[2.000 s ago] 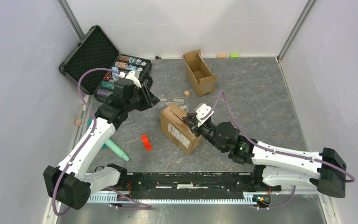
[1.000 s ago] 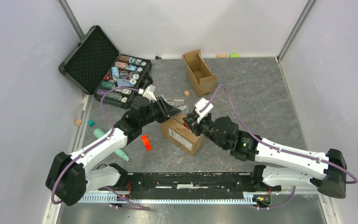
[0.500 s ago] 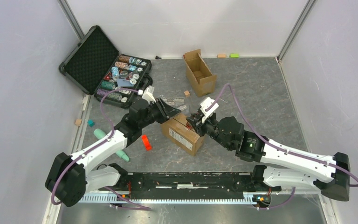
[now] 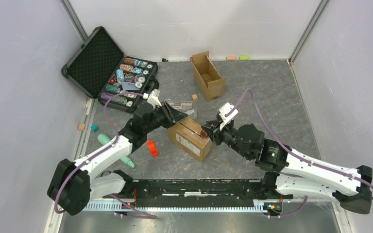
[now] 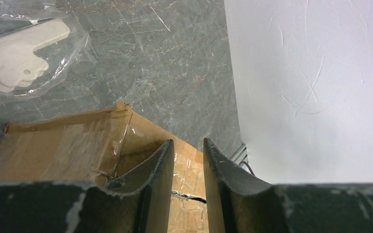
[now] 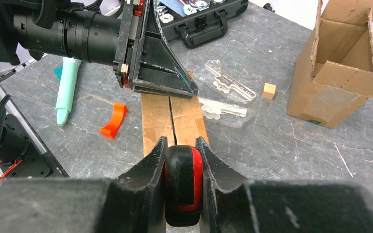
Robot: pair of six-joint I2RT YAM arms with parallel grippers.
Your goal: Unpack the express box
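The express box (image 4: 190,137) lies in the middle of the table with its white label facing the near side. Its top seam (image 6: 172,119) shows as a dark slit. My left gripper (image 4: 180,116) rests on the box's far-left end, with its jaws a narrow gap apart and nothing between them (image 5: 188,141). The box's taped top (image 5: 58,150) lies under it. My right gripper (image 4: 208,131) is shut on a black and red cutter (image 6: 183,187). It sits at the box's right end, in line with the seam.
An open unlabelled cardboard box (image 4: 208,75) stands at the back. A black case of poker chips (image 4: 126,80) is at the back left. An orange piece (image 4: 151,147) and a green-handled tool (image 4: 117,150) lie left of the box. Clear bags of white parts (image 6: 228,82) and a wooden cube (image 6: 269,90) lie behind it.
My left gripper moved a little across and down onto the box's far-left end. My right gripper with the cutter drew back to the right along the box top to its right end.
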